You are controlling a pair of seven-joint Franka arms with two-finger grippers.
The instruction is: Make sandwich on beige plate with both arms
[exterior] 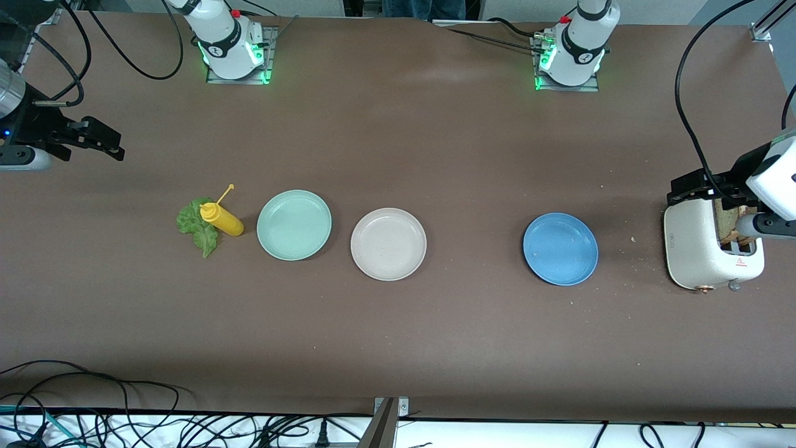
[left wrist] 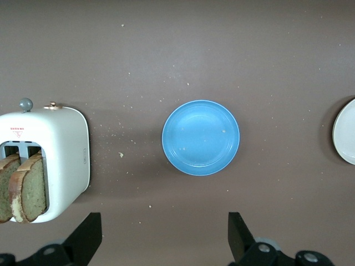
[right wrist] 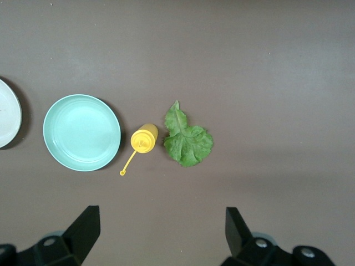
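On the brown desk (exterior: 398, 348), in a row from the right arm's end: ruffled green lettuce leaf (exterior: 194, 225), yellow squeeze bottle (exterior: 222, 219) touching it, round mint-green plate (exterior: 294, 224), round beige plate (exterior: 388, 244), round blue plate (exterior: 560, 249), white toaster (exterior: 699, 249) holding two bread slices (left wrist: 22, 188).

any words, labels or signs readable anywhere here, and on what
No text here can be read in full.
Toaster, top face: a small red warning triangle with red print under it, too blurred to read.
Toaster, side wall: a small dark label, too small to read.
Beige plate, mint plate, blue plate, yellow bottle: no print visible.
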